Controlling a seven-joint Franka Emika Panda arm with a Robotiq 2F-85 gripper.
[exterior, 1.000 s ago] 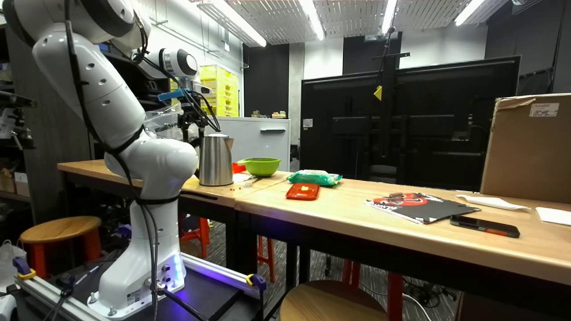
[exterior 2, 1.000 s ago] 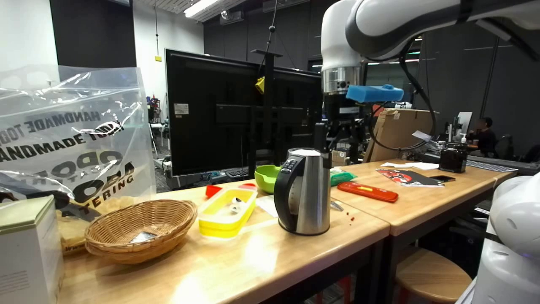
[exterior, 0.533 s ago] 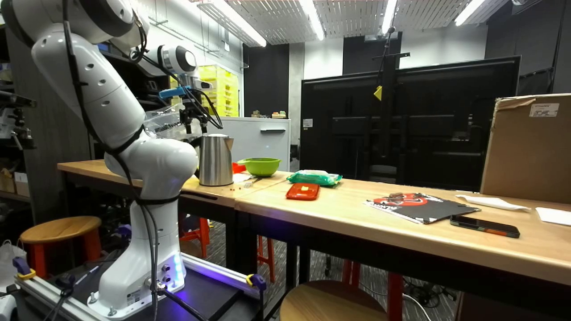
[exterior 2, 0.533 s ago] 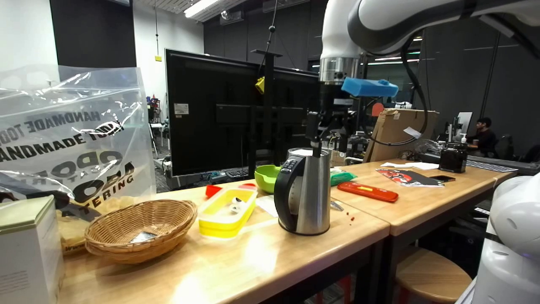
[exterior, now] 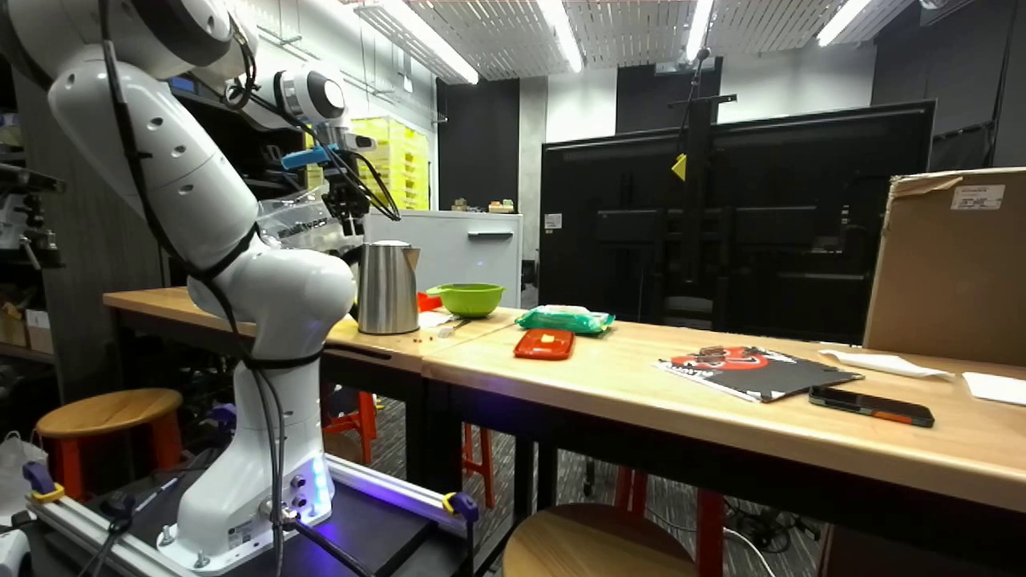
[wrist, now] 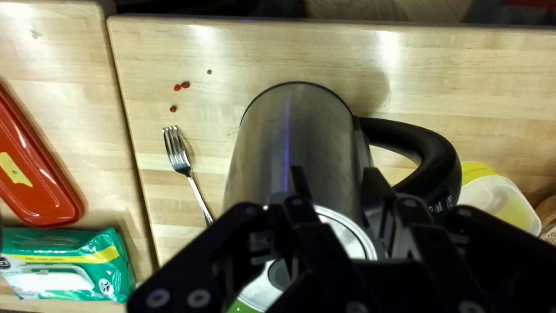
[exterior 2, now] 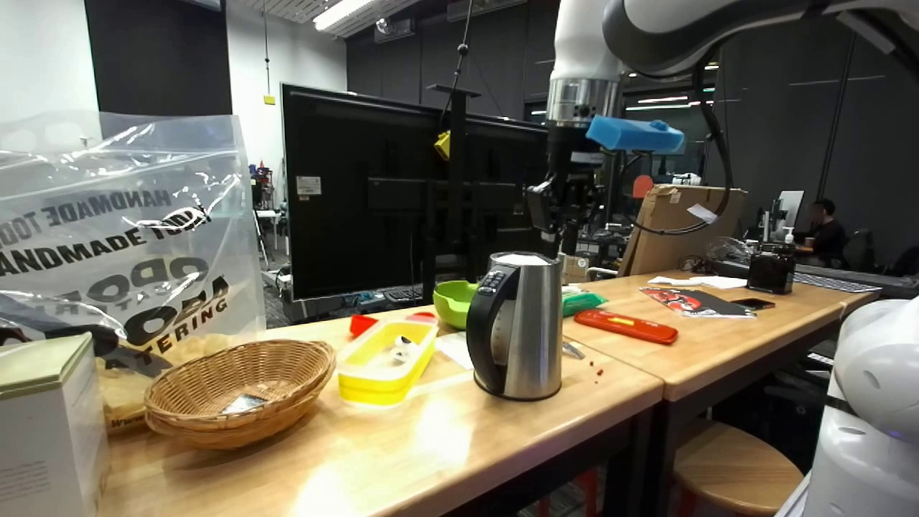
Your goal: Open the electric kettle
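Note:
The electric kettle [exterior 2: 535, 330] stands upright on the wooden table, a silver metal jug with a black handle [exterior 2: 488, 337]; it also shows in an exterior view [exterior: 389, 288]. Seen from above, its pale lid [wrist: 345, 232] lies level in the rim, partly covered by my gripper's linkage. Just above the kettle's top hangs my gripper [wrist: 336, 174], pointing down, jaws part-way apart with a gap between the fingertips. Nothing appears held. In an exterior view the gripper [exterior 2: 556, 240] looks clear of the rim.
Behind the kettle sits a green bowl [exterior 2: 454, 305]. A yellow container [exterior 2: 388, 362] and wicker basket [exterior 2: 240, 395] stand on its handle side. A fork [wrist: 180, 156], red case [wrist: 34, 174] and green wipes pack [wrist: 65, 265] lie on the spout side.
My gripper has risen from beside the kettle's rim to just above it, and its fingers have drawn closer together. The kettle stays where it was, its top looking unchanged.

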